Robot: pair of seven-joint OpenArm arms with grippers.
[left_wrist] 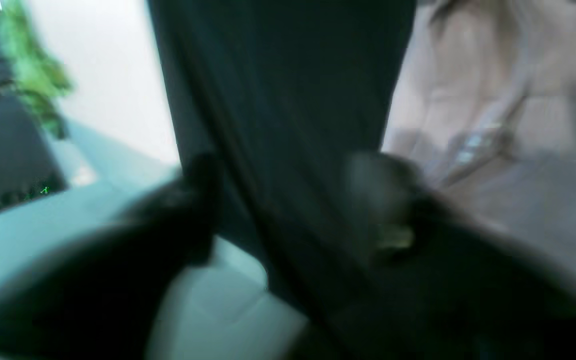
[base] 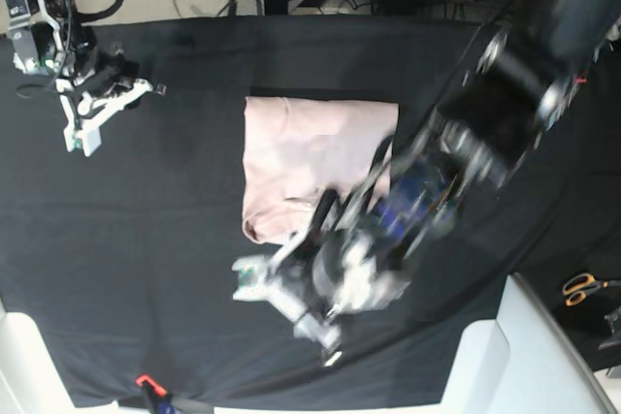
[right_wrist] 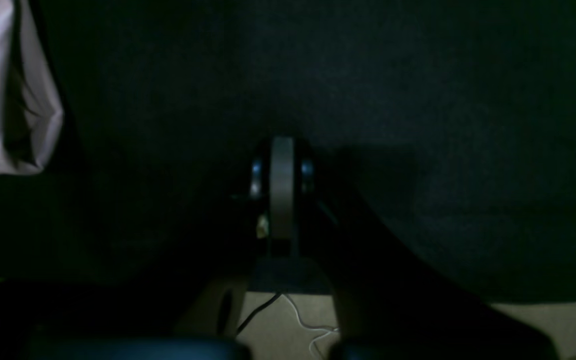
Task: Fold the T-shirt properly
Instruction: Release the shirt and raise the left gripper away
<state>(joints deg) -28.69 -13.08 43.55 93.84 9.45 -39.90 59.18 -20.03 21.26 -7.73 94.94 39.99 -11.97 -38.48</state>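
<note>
Meanwhile, left claw [base: 281, 302] (blurred) hangs beside T-shirt [base: 310, 157].

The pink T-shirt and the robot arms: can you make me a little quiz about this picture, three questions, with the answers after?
1. True or false: the T-shirt lies spread out flat with both sleeves sticking out.
2. Which gripper is over by the far corner of the black table cloth, away from the shirt: A) the left gripper, B) the right gripper?
3. Fill in: the orange-handled ______ lie off to the side, on the cloth.

Key:
1. False: it is already folded into a compact block.
2. B. The left gripper is blurred, just in front of the shirt's near edge.
3. scissors
</note>
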